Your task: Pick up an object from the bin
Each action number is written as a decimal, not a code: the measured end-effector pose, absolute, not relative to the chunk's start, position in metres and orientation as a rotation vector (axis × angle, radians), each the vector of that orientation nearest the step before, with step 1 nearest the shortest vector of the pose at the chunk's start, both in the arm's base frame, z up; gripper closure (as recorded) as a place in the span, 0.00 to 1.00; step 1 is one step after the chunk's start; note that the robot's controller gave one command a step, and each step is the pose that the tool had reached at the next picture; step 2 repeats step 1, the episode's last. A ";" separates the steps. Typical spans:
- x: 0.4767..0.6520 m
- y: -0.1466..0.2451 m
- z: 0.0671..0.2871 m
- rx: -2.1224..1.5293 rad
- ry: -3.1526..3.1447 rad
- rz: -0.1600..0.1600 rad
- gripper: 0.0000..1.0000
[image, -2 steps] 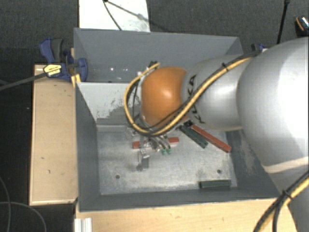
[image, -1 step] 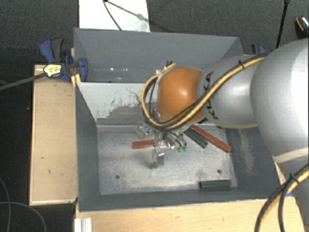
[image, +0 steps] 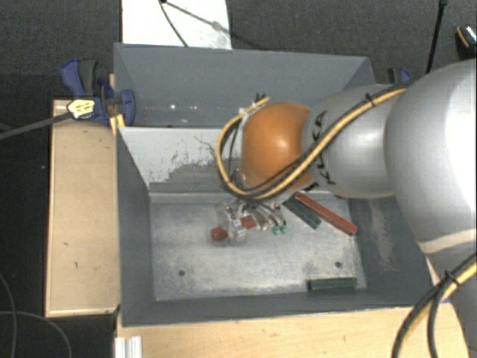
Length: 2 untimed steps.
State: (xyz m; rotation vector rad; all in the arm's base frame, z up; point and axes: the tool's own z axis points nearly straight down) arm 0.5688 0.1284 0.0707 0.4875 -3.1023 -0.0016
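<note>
Grey metal bin (image: 171, 274): scuffed floor. End effector (image: 244, 224): lowered to mid-floor; open or closed cannot be told. Red stick (image: 332, 216), dark green bar (image: 302, 211): laid together just right of it. Dark flat bar (image: 332, 283): by the front wall. Small red-brown lump (image: 218, 234): found just left of the end effector.

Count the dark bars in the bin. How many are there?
2. One dark bar lies beside the red stick, in the middle of the bin towards the right. The other dark bar lies by the near wall, on the right. The arm may hide more.
</note>
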 end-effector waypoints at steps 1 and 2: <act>0.556 0.162 0.204 0.509 -3.111 -0.003 1.00; 0.556 0.162 0.204 0.509 -3.111 -0.003 1.00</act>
